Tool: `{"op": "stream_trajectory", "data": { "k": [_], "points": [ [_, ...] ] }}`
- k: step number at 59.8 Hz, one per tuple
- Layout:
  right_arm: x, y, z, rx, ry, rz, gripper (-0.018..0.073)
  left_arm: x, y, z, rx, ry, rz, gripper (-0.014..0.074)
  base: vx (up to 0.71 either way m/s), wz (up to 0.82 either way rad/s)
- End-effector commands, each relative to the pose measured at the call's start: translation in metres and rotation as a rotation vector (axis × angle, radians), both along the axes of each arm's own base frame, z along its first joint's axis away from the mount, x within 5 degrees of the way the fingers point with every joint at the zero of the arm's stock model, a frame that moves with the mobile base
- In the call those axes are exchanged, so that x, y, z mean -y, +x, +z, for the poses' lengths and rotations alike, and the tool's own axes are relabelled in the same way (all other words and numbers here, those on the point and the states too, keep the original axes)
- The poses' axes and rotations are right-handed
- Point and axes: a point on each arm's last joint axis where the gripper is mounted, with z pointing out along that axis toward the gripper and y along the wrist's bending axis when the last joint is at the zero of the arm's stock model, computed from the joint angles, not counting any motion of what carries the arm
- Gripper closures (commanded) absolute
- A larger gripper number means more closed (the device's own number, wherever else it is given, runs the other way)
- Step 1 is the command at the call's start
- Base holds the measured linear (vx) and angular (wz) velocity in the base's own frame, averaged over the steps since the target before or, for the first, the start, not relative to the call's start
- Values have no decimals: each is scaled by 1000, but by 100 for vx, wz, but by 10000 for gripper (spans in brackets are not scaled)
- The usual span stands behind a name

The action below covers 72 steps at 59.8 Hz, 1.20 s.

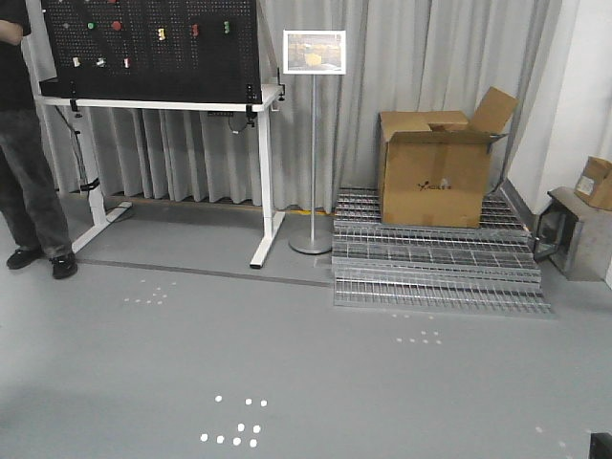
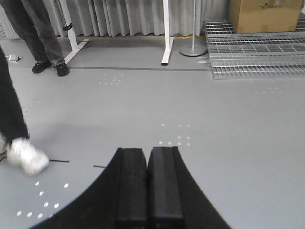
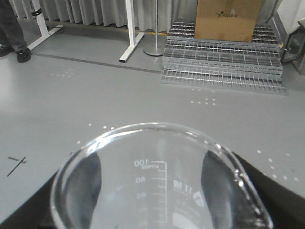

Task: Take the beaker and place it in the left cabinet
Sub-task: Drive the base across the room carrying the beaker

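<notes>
Gripping the small clear glass beaker [image 3: 159,164] with white graduations in our right gripper [image 3: 152,188], our left gripper [image 2: 147,186] clenched empty

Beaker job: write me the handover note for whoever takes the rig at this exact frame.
Right gripper: shut on the beaker, whose rim is up and which looks empty. The dark fingers show through the glass on both sides.
Left gripper: shut, holding nothing.
Left cabinet: not in any view. The cameras show open floor, a pegboard desk and a cardboard box on metal grating.
Done: the beaker is picked up.
Left: find the left cabinet, carry the beaker there, set it on a shelf and release.
</notes>
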Motion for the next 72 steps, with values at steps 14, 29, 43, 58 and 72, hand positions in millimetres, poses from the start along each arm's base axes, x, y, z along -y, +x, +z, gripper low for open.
{"op": "stream_trajectory", "data": {
  "k": [14,29,43,58,72],
  "points": [
    [-3,2,15,87,-9,39,560,1,1,12,99,-4,-18,593,60,0],
    [-3,2,15,87,-9,39,560,1,1,12,99,-4,-18,593,57,-9],
    [-3,2,15,87,-9,39,560,1,1,12,99,-4,-18,593,55,-9],
    [-3,2,15,87,-9,39,560,1,1,12,99,-4,-18,593,52,-4],
    [-3,2,15,87,-9,39,560,1,1,12,99,-4,-18,593,50,2]
  ]
}}
